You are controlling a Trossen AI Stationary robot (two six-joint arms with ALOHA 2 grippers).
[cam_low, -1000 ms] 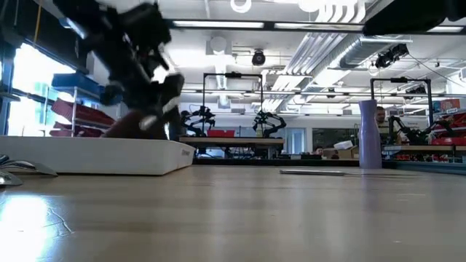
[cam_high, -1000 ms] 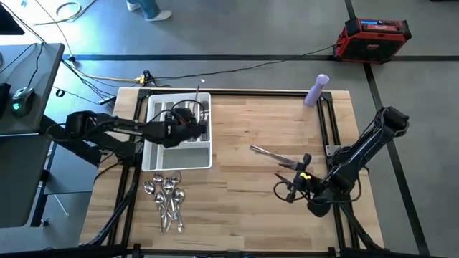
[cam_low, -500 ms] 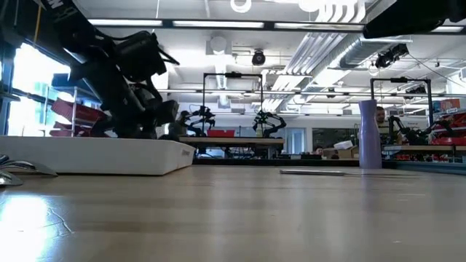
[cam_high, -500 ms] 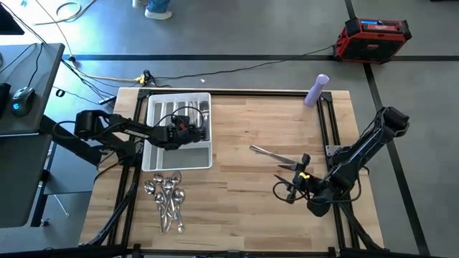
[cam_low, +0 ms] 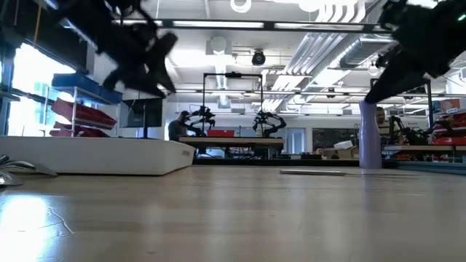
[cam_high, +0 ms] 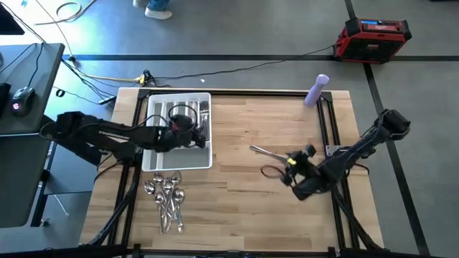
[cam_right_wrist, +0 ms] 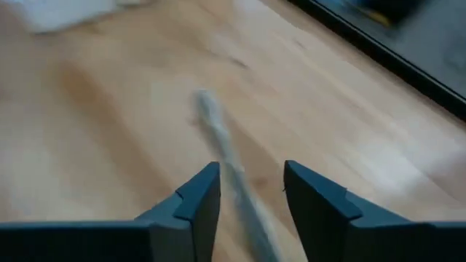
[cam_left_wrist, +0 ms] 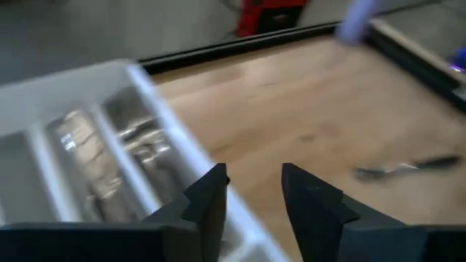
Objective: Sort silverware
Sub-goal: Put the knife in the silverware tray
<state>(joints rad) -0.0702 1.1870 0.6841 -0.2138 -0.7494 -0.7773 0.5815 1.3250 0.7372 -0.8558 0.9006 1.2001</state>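
One loose knife [cam_high: 267, 152] lying lengthwise straight ahead of right gripper [cam_high: 276, 174] — fingers apart, empty — nearer than left gripper [cam_left_wrist: 251, 191], likewise spread.

A light wooden table [cam_high: 244, 201] carries a white compartmented tray [cam_high: 179, 159] near its left edge, a cluster of spoons [cam_high: 166, 197] just in front of the tray, loose silverware [cam_high: 269, 153] right of centre, and a purple bottle [cam_high: 316, 90] at the back.
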